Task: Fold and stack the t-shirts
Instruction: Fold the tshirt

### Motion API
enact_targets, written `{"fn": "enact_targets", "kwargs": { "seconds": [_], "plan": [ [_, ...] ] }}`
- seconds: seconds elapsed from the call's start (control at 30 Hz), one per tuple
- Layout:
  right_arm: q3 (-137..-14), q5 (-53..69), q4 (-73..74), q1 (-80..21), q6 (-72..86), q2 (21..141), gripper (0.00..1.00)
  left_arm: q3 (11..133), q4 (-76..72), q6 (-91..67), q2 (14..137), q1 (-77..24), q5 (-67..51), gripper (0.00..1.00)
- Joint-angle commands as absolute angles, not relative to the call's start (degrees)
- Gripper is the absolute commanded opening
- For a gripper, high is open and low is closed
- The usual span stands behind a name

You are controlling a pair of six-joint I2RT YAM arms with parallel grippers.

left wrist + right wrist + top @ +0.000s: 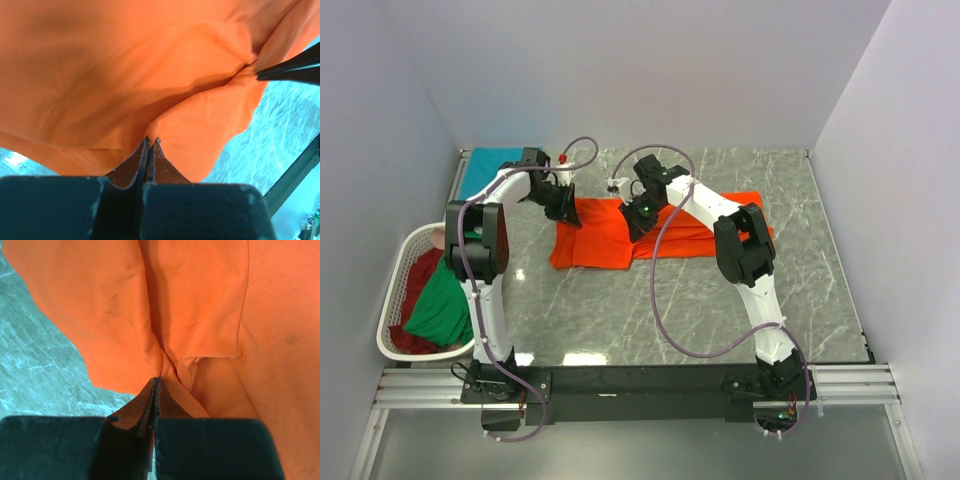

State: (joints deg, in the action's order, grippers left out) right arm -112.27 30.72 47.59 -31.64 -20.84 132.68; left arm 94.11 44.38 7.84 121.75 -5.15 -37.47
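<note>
The bright orange t-shirt (605,240) lies across the middle of the marble table, partly folded. My left gripper (570,215) is shut on its far left edge; in the left wrist view the gripper (151,141) pinches a fold of the orange t-shirt (125,75). My right gripper (638,225) is shut on the shirt near its middle; the right wrist view shows the gripper (157,381) clamped on the orange t-shirt (200,305). A teal t-shirt (485,168) lies folded at the far left corner. A green t-shirt (442,305) and a dark red t-shirt (412,285) are in the basket.
A white slatted laundry basket (390,345) stands off the table's left edge. The marble table (650,310) has white walls on three sides. The right gripper's fingers (295,67) show at the right edge of the left wrist view.
</note>
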Motion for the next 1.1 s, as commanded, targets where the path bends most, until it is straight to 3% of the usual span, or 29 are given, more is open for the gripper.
{"fn": "enact_targets", "kwargs": {
  "seconds": [0.0,0.6,0.63,0.8,0.87,1.07],
  "plan": [
    [-113.9,31.9,46.8,-31.7,-20.2,130.7,0.0,97.7,44.9,8.4,119.2,-6.1,-39.2,0.01],
    [-114.3,31.6,45.2,-28.7,-17.8,130.7,0.0,102.9,44.6,9.1,125.5,-7.2,-35.3,0.01],
    [-114.7,31.6,45.3,-28.9,-17.7,131.3,0.0,103.2,44.5,9.1,125.9,-7.2,-35.2,0.02],
    [-115.5,30.2,46.0,-28.9,-17.2,132.7,0.0,104.9,43.9,8.3,127.3,-7.2,-35.7,0.27],
    [-115.4,29.1,45.7,-28.9,-16.7,132.6,0.1,104.9,43.7,7.6,126.7,-7.0,-36.1,0.37],
    [-115.0,27.5,44.1,-27.7,-12.5,128.9,0.41,98.9,43.2,6.6,116.7,-5.1,-41.6,0.47]
  ]
}}
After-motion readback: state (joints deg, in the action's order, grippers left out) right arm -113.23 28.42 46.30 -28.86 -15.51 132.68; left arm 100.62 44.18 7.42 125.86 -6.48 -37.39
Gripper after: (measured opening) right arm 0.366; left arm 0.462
